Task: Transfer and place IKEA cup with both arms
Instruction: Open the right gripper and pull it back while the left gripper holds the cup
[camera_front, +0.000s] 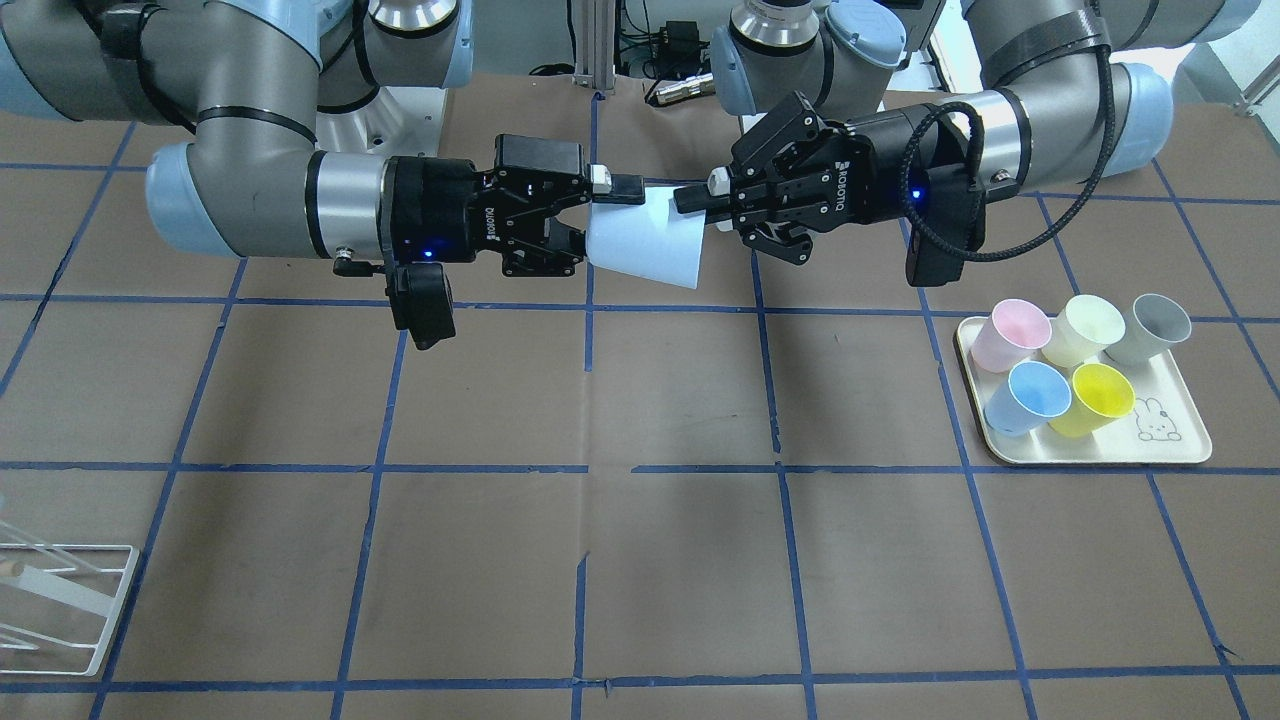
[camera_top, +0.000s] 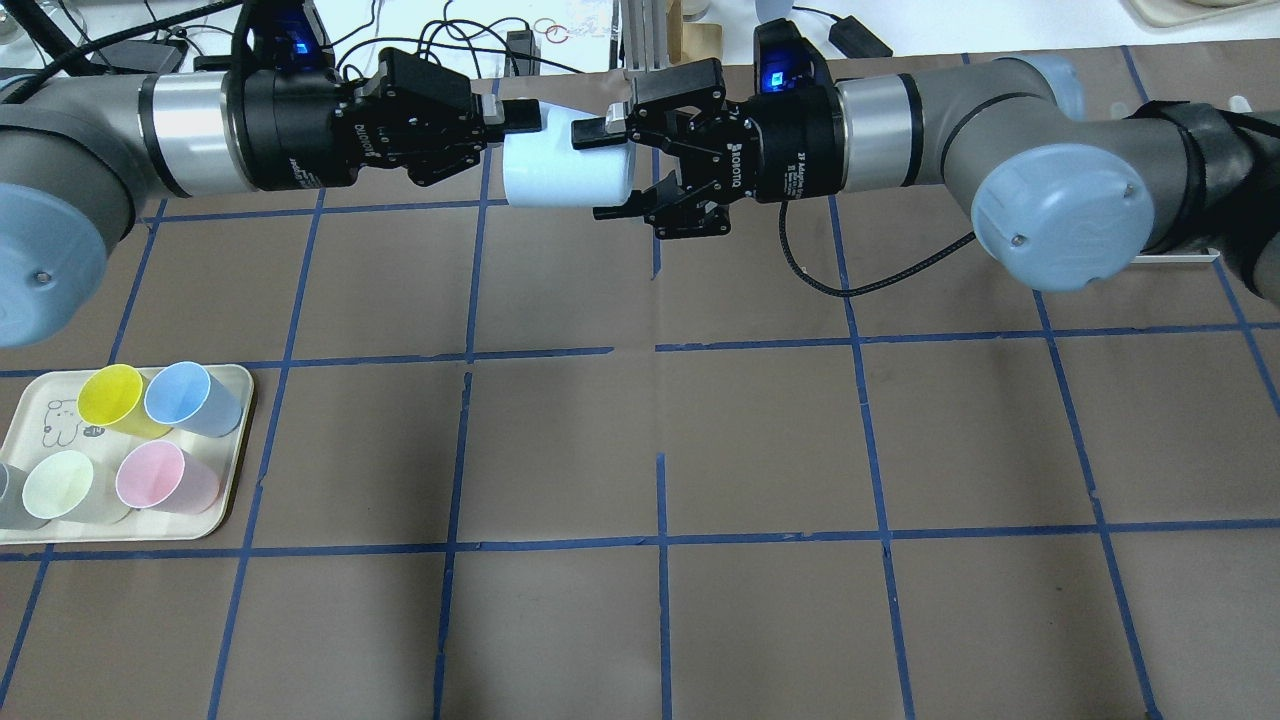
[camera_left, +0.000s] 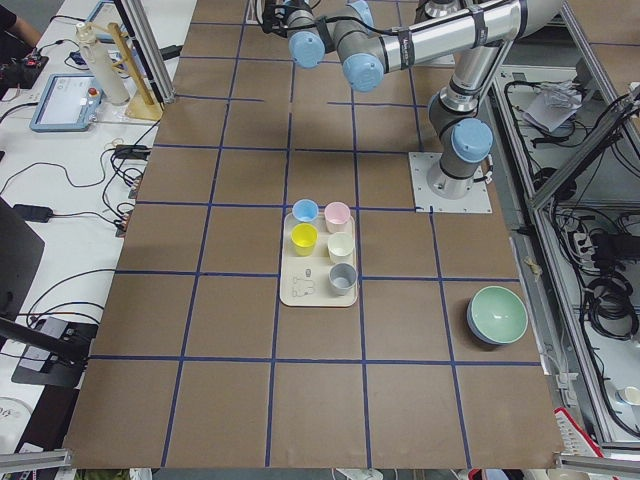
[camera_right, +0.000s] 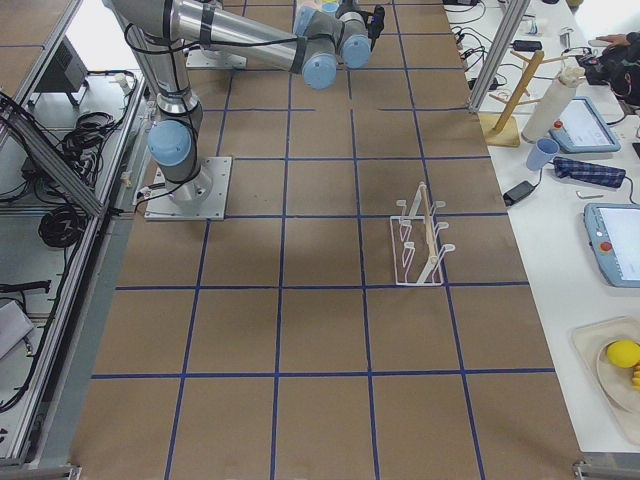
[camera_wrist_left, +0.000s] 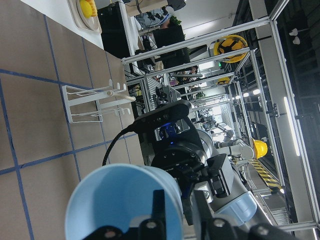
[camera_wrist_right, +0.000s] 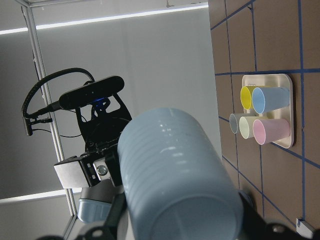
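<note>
Smooth matt pale plastic IKEA cup (camera_front: 645, 240), brushed silver metal left arm (camera_front: 1010, 120) and right arm (camera_front: 250, 200), matt brown paper counter (camera_front: 640, 400), blue tape (camera_front: 480, 468), white-coated wire rack (camera_front: 60, 600), matt cream tray (camera_front: 1182, 395).

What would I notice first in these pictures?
A pale blue cup hangs in mid-air, the left gripper pinching its rim and the right gripper around its base. Five coloured cups sit on a tray at the robot's left.

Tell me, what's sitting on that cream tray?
A pink cup, a pale yellow cup, a grey cup, a blue cup and a bright yellow cup, plus a printed rabbit. The tray beneath them is uncovered at one end.
</note>
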